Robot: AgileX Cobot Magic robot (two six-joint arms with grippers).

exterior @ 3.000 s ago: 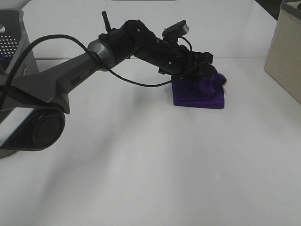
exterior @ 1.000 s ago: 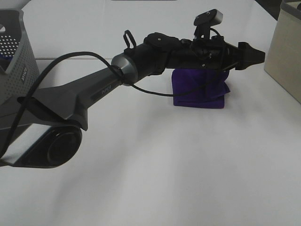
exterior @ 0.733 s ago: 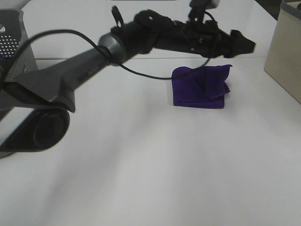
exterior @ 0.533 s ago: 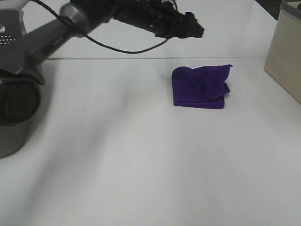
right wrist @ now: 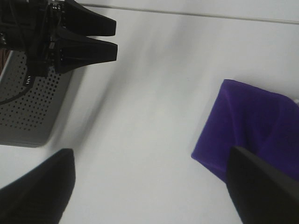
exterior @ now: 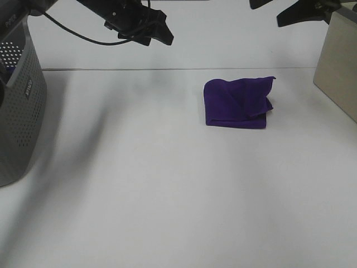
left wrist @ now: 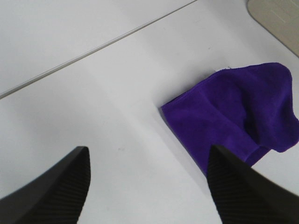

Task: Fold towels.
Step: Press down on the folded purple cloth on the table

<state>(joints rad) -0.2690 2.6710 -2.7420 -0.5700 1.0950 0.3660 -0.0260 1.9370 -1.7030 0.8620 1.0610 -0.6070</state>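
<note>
The deep purple soft cloth towel (exterior: 238, 104) lies folded into a compact, roughly square bundle on the white flat table surface (exterior: 167, 190), right of centre in the high view. Its top layer is rumpled, with one corner standing up at the far right edge. Nothing touches it.

The same towel appears in the left wrist view (left wrist: 238, 121) and in the right wrist view (right wrist: 252, 130), lying flat on the table in both.

The black left gripper (exterior: 162, 30) is raised above the table at the upper left of the high view, well apart from the towel. Its two fingers (left wrist: 56, 191) are spread, with bare table visible between them; they hold nothing.

The black right gripper (exterior: 290, 12) is raised at the upper right edge of the high view, also well apart from the towel. Its fingers (right wrist: 37, 186) stand wide apart and hold nothing.

A grey perforated plastic basket (exterior: 19, 111) stands at the left edge of the table. A beige flat-sided box (exterior: 337, 67) stands at the right edge, near the towel but not touching it.
</note>
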